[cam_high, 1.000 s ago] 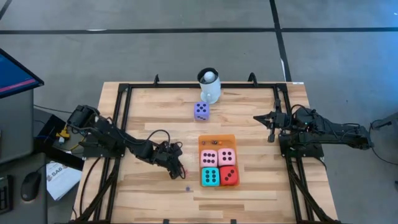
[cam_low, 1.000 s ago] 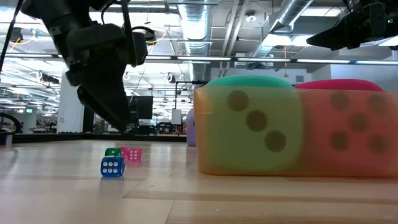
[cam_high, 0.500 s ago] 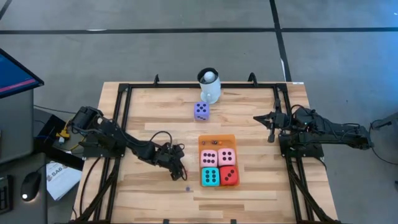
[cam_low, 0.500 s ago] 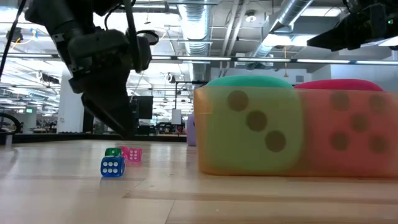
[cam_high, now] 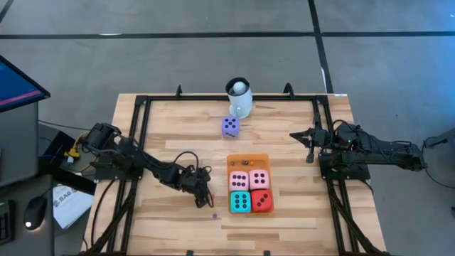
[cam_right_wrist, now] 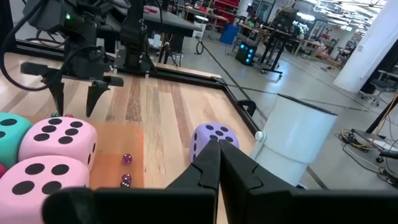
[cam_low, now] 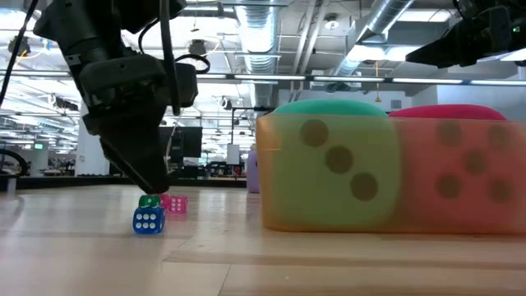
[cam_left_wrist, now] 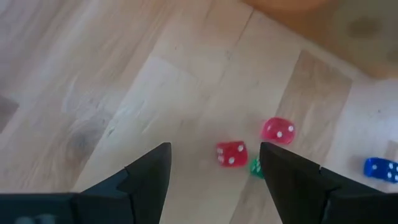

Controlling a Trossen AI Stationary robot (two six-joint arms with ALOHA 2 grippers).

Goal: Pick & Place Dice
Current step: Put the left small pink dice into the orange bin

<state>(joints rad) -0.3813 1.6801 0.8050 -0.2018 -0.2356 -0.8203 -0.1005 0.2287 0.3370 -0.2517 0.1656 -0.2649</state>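
My left gripper [cam_high: 207, 199] has dropped lower than a second ago, jaws released and now straddling the tiny dice [cam_left_wrist: 232, 154] at lower centre of the high view, just left of the mat [cam_high: 248, 160]. In the low view its tip nearly meets the bench [cam_low: 263, 255] above the green die [cam_low: 149, 201], with the blue die [cam_low: 148, 220] in front. Nothing is grasped. The big dice [cam_high: 249, 190] sit unmoved, four on the mat, the purple die [cam_high: 230, 126] near the mug [cam_high: 239, 97]. My right gripper [cam_high: 309, 149] waits clenched at right, unchanged.
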